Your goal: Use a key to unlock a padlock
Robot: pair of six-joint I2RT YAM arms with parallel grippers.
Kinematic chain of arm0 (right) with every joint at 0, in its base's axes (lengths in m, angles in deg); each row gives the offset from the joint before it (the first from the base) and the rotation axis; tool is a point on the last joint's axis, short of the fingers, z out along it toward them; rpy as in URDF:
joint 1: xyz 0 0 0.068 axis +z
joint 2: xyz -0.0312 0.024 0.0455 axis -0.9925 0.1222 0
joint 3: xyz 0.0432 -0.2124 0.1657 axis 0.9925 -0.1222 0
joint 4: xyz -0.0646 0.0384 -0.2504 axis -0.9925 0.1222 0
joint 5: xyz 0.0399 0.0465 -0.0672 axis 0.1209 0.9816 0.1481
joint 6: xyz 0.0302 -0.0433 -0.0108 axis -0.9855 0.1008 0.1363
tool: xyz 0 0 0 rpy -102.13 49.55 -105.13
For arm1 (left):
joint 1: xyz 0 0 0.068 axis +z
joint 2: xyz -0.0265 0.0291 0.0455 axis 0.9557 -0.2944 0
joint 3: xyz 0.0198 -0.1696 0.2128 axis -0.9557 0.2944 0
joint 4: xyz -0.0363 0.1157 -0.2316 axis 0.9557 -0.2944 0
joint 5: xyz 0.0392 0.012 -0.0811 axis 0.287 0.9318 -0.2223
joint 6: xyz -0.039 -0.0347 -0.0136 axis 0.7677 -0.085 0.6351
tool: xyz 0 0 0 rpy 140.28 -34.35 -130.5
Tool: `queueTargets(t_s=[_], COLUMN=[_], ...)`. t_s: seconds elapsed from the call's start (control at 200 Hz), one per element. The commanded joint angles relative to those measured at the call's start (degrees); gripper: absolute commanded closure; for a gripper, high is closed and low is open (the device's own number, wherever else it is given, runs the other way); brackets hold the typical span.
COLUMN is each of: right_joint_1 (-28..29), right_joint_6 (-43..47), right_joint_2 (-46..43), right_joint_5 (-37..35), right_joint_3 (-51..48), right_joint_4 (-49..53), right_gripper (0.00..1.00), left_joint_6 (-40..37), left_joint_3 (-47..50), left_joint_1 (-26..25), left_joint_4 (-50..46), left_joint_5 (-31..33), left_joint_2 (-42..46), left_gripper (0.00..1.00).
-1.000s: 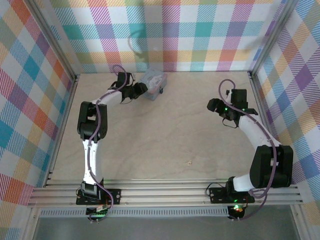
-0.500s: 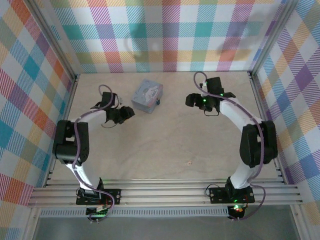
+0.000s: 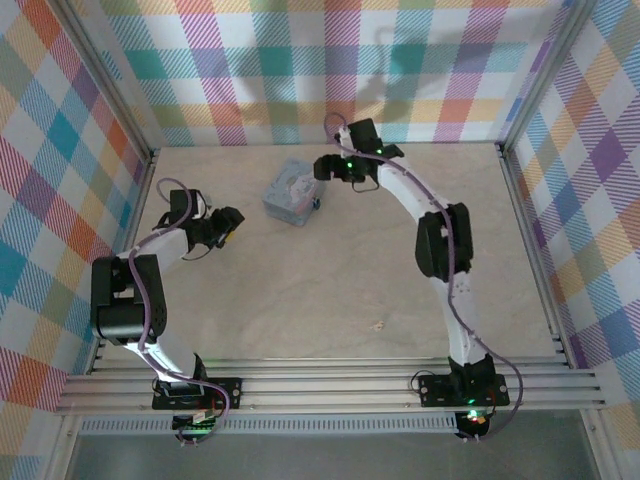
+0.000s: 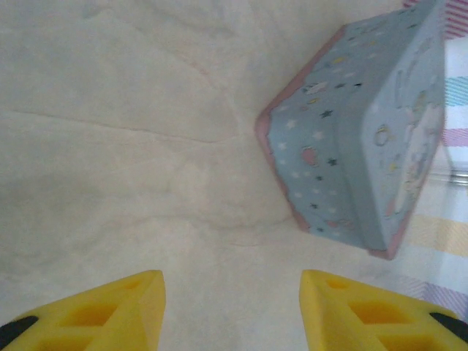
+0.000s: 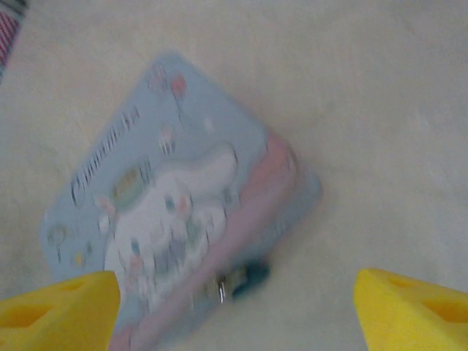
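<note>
Nearest, at the left, the left gripper (image 3: 230, 219) hangs with its two yellow fingers parted and empty. Beyond it sits one pale blue square cartoon-lidded box (image 3: 293, 188), with one tiny dark padlock (image 5: 254, 273) against its right side. Farthest, just beside the box, the right gripper (image 3: 323, 168) gapes wide and empty.

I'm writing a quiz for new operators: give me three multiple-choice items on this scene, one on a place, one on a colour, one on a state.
1. Where is the padlock relative to the box? A) on its lid B) at its edge C) far from it
2. What colour is the box's lid? A) red B) green C) pale blue
3. How do the right fingers stand? A) open, nothing between B) shut on the padlock C) shut on the box
Key: B, the right wrist view shows it by the pink rim; C, the same view shows the lid; A, the yellow fingers stand wide apart.
</note>
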Motion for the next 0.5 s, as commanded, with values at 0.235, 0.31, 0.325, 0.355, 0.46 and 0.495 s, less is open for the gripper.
queueTargets(t_s=[0.235, 0.31, 0.325, 0.355, 0.46, 0.495], right_joint_1=[-0.3, -0.3, -0.2, -0.2, -0.2, -0.2], right_joint_6=[-1.5, 0.2, 0.3, 0.6, 1.5, 1.6], right_joint_2=[15.3, 15.6, 15.6, 15.6, 15.0, 14.6], right_joint_5=[4.9, 9.7, 10.5, 12.0, 15.3, 16.6], right_joint_3=[18.6, 18.5, 18.5, 18.4, 17.3, 16.3], right_joint_4=[-2.9, -4.4, -4.4, -4.4, -2.6, -1.9], right_gripper=[0.17, 0.2, 0.21, 0.24, 0.4, 0.48], left_joint_6=[5.2, 5.8, 5.8, 5.9, 4.5, 3.5], left_joint_3=[-4.3, -5.8, -6.2, -6.9, -9.7, -10.9], left_joint_1=[-5.0, -5.9, -6.0, -6.1, -6.2, -6.1], left_joint_4=[4.9, 5.5, 5.5, 5.3, 3.2, 1.5], left_joint_5=[-4.2, -4.4, -4.5, -4.6, -4.3, -3.9], left_joint_2=[-6.6, -8.4, -8.7, -9.2, -10.8, -11.3], left_gripper=[0.49, 0.5, 0.5, 0.5, 0.5, 0.5])
